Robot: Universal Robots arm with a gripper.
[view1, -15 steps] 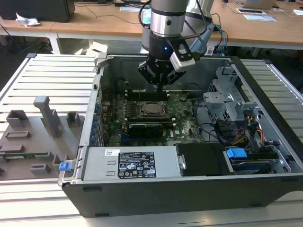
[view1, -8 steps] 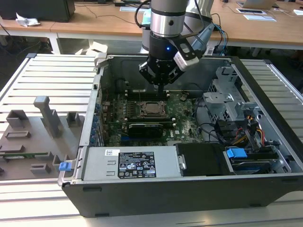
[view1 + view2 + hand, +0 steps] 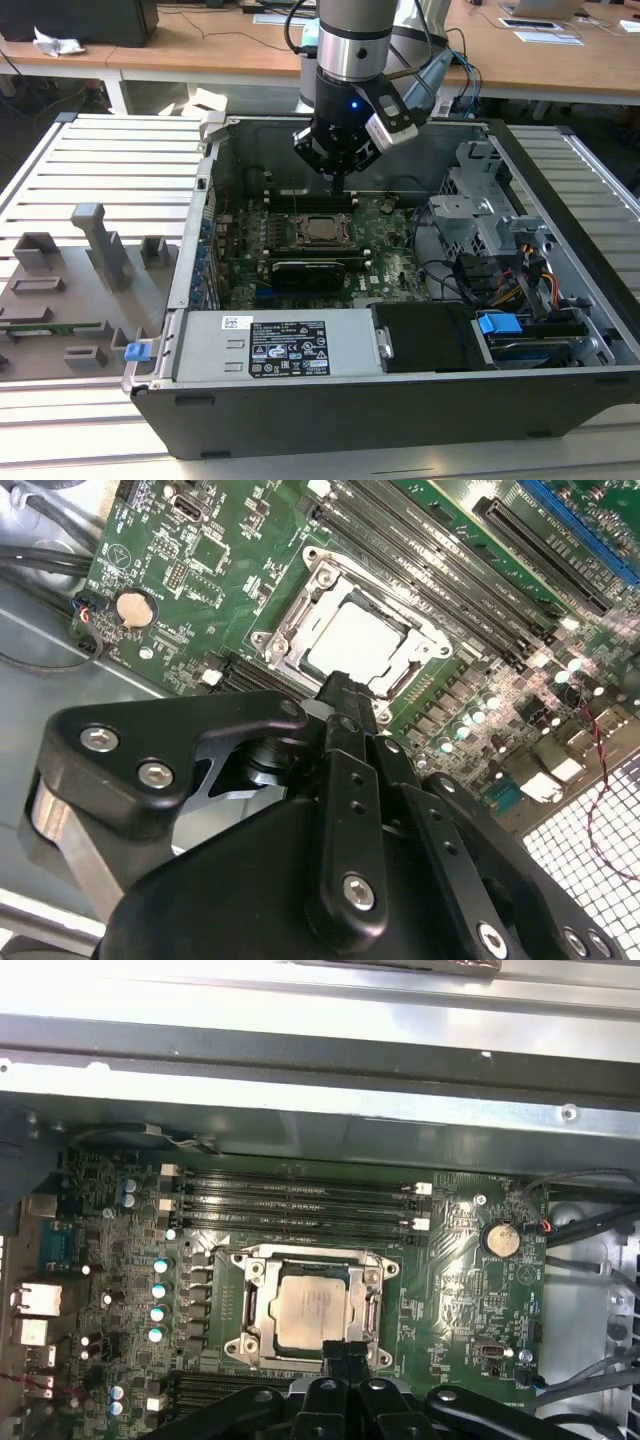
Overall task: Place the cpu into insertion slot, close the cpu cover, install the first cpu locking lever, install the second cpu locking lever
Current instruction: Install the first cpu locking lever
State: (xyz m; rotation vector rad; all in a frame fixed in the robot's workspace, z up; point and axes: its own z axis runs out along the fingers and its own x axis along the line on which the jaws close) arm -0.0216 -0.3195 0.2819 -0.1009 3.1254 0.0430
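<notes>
Gripper (image 3: 345,1357) fingers pinched together, empty, black tips hiding the nearest edge of the socket (image 3: 270,645). Just beyond them the flat, pale-metal cpu (image 3: 312,1310) lies in that socket, under the thin silvery window-frame cover (image 3: 375,1305). Green board (image 3: 455,1290) all around.
</notes>
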